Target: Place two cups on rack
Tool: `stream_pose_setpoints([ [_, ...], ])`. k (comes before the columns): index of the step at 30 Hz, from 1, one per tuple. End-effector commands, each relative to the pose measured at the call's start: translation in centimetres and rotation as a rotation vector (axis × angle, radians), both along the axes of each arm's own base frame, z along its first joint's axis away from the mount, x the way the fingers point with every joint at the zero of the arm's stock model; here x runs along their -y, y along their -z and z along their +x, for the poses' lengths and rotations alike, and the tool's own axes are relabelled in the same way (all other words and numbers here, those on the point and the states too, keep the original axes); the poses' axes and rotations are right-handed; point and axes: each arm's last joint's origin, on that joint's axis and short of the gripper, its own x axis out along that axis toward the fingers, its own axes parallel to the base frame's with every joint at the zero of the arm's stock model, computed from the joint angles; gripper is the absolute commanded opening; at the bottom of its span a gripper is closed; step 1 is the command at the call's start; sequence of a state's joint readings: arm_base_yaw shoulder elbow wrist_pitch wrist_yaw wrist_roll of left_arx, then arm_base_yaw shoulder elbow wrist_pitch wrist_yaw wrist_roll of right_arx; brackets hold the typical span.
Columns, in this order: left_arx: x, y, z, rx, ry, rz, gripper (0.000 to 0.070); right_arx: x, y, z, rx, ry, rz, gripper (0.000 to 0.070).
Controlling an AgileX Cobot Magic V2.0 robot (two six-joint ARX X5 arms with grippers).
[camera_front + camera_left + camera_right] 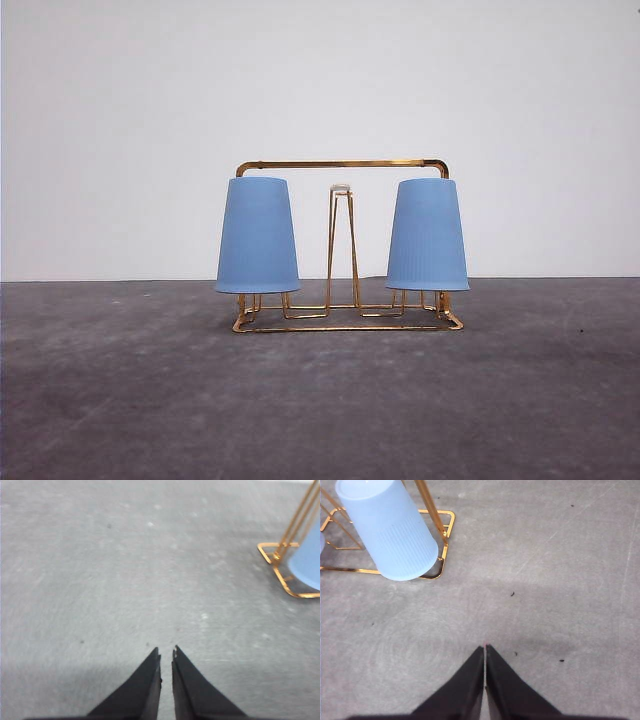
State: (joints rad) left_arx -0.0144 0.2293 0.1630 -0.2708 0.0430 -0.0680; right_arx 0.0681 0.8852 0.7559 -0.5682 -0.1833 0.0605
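Note:
Two light-blue ribbed cups hang upside down on the gold wire rack (340, 164) in the front view, one cup (257, 236) on its left side and the other cup (427, 236) on its right. A white-tipped middle prong (340, 188) stands bare between them. In the left wrist view my left gripper (166, 654) is shut with nothing in it, over bare table, with a rack corner (280, 565) and a cup edge (309, 560) off to one side. My right gripper (485, 647) is shut and empty too, a short way from the rack's cup (390, 530) and the rack base (442, 545).
The rack stands on a grey, speckled table (320, 400) with a plain white wall (320, 80) behind it. Open table surface lies in front of the rack and to both sides.

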Motion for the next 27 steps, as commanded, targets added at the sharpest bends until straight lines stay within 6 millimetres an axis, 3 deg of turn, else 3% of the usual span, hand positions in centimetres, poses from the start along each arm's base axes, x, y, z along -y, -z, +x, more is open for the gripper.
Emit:
stream_pose_setpoints([
  [1,-0.1,0.8,-0.2,0.030,-0.017,-0.029,0.0022,0.0,0.0,0.2,-0.001,0.008,0.010,0.0000],
  [6,-0.3,2.8,-0.7,0.066,-0.050,-0.061,0.0022,0.0,0.0,0.2,-0.001,0.008,0.010,0.0000],
  [27,-0.4,2.4,-0.8,0.143,-0.073,-0.046,0.0022,0.0,-0.1,0.3,0.013,0.008,0.011,0.0000],
])
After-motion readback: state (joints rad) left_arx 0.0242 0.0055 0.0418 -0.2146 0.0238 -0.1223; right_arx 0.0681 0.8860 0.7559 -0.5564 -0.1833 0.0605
